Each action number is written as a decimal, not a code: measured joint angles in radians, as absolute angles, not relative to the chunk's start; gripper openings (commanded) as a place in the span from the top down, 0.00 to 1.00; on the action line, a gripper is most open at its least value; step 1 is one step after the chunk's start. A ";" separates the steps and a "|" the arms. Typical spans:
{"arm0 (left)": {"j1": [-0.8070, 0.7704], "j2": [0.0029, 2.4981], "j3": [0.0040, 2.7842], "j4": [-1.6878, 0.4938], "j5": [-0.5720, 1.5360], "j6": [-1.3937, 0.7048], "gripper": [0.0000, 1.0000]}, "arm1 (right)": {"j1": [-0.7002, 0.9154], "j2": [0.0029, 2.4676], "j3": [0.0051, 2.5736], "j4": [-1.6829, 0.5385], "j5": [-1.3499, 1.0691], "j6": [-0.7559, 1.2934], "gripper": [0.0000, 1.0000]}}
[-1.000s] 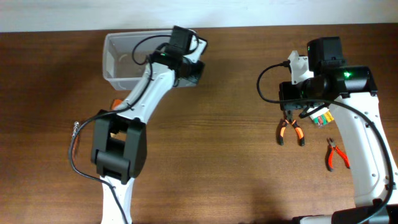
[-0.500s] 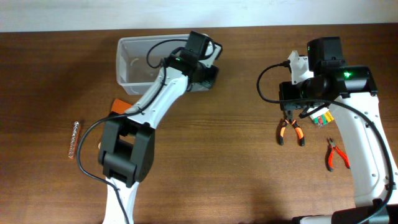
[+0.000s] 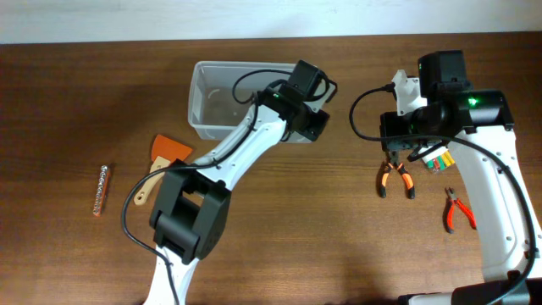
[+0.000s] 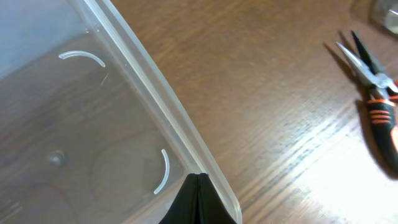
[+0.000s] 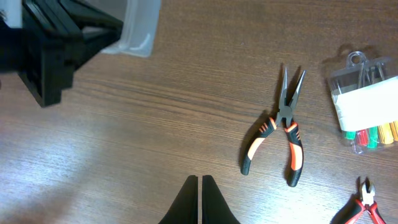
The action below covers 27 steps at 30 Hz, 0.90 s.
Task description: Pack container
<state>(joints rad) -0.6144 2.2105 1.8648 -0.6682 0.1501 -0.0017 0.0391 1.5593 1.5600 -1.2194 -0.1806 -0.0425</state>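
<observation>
Overhead view: the left end effector [image 3: 301,129] is closed tight on the right-hand wall of the container [image 3: 200,102]. The container is a clear tub that stretches away to the end effector's left on the brown table [image 3: 296,246]. Back toward that arm's base and further left lie an orange spatula [image 3: 168,152] and, beyond it, a thin rod [image 3: 102,191]. The right end effector [image 3: 401,148] is closed on nothing, well to the right of the container. The orange pliers [image 3: 395,180] lie just beneath it, a packet [image 3: 436,161] of coloured bits lies just to its right, and red pliers [image 3: 457,210] lie further right. Left wrist view: the two dark fingers [image 4: 199,196] meet in a point on the container's rim. The clear tub floor spreads ahead to their left, with bare table ahead to their right and the orange pliers far right. Right wrist view: the fingers [image 5: 191,202] are pressed together above bare table. The orange pliers lie ahead and to the right with their tips pointing away, and the packet lies further right. A corner of the container shows far ahead to the left, beside the black left end effector.
</observation>
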 measured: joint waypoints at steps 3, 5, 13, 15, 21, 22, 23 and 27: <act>-0.614 2.210 1.866 -0.667 0.150 -0.002 0.98 | 0.039 1.559 1.560 -1.219 -0.181 -0.043 0.96; -0.603 2.211 1.874 -0.667 0.150 -0.002 0.98 | 0.039 1.559 1.560 -1.219 -0.181 -0.045 0.96; -0.427 2.211 1.984 -0.680 0.153 -0.005 0.91 | 0.039 1.559 1.560 -1.200 -0.180 -0.046 0.94; -0.362 2.212 2.036 -0.725 0.137 -0.006 0.87 | 0.039 1.559 1.560 -1.198 -0.177 -0.050 0.90; -0.183 2.208 2.207 -0.921 0.028 -0.005 0.74 | 0.039 1.560 1.577 -1.172 -0.173 -0.075 0.86; -0.172 2.207 2.215 -0.937 0.022 -0.005 0.74 | 0.039 1.561 1.584 -1.171 -0.174 -0.077 0.86; -0.151 2.199 2.223 -0.962 0.015 -0.005 0.74 | 0.039 1.562 1.598 -1.169 -0.174 -0.084 0.86; -0.070 2.148 2.225 -1.034 -0.003 -0.006 0.73 | 0.062 1.569 1.694 -1.166 -0.170 -0.112 0.93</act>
<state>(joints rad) -0.0696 2.1483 2.2250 -1.0336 -0.0029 -0.0059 0.0620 1.5688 1.6943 -1.1664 -0.1699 -0.1116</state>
